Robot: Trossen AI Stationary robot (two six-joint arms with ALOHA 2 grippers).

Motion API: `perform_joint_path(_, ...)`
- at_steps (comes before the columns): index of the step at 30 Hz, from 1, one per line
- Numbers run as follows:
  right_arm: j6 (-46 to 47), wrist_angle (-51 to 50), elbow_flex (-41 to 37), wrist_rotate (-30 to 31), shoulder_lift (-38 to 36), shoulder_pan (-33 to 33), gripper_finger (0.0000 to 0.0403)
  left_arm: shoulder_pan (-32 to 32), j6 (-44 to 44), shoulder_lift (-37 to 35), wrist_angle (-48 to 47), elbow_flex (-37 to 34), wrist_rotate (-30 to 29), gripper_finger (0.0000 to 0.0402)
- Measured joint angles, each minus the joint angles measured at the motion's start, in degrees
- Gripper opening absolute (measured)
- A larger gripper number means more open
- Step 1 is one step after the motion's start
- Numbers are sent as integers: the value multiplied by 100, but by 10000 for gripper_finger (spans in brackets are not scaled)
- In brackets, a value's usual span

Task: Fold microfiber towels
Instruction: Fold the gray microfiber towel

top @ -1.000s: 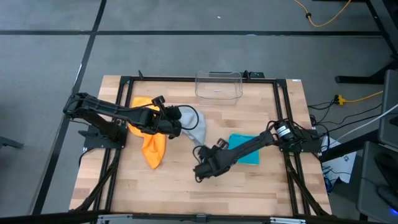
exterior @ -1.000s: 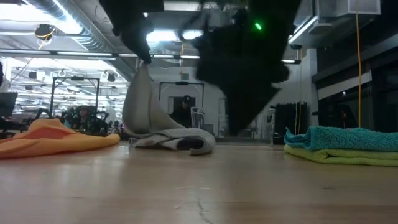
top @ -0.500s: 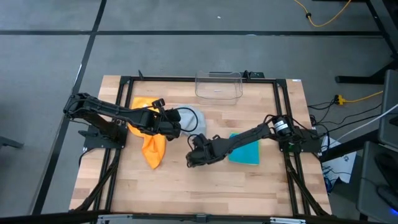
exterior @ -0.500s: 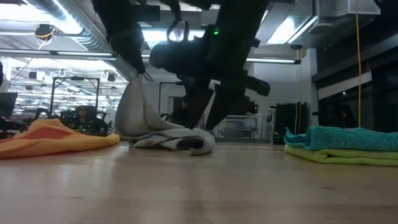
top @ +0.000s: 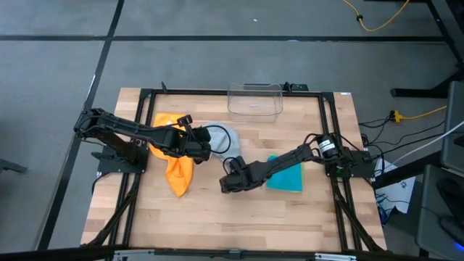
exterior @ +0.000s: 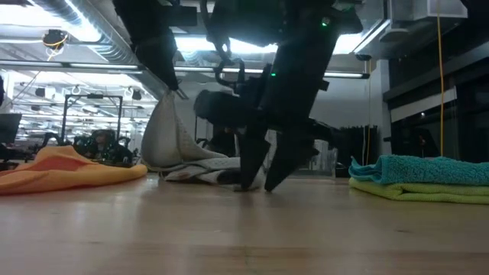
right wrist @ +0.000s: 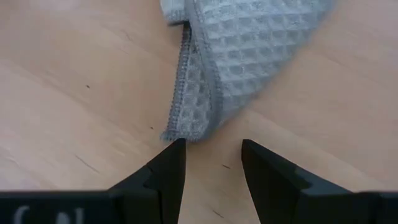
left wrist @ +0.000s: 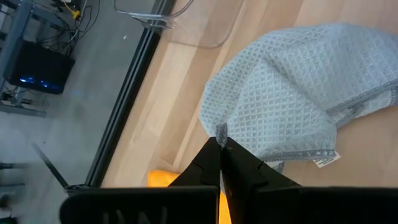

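Pinching a corner of the grey towel (left wrist: 292, 93) and lifting it, left gripper (left wrist: 221, 144) mid-table, right gripper (right wrist: 211, 155) part open just at the towel's lower edge, orange towel (top: 176, 170) left, teal towel (top: 290, 176) right.

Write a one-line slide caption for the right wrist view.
Right tool, open, poised at the hemmed corner of the grey towel lying on the wooden table, not yet gripping it.

Grey towel (right wrist: 249, 56) corner just ahead of part-open jaws
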Motion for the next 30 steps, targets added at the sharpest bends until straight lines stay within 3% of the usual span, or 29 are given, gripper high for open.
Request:
perform_joint_path(12, -397, 95, 273, -95, 18, -35, 161, 0, 0, -2, 0, 2, 8, 0)
perform_joint_path(23, -254, -130, 337, 408, 18, -159, 161, 0, 0, -2, 0, 2, 254, 0)
perform_joint_path(30, -290, -99, 335, 245, 242, -185, 161, 0, 0, -2, 2, 7, 256, 0)
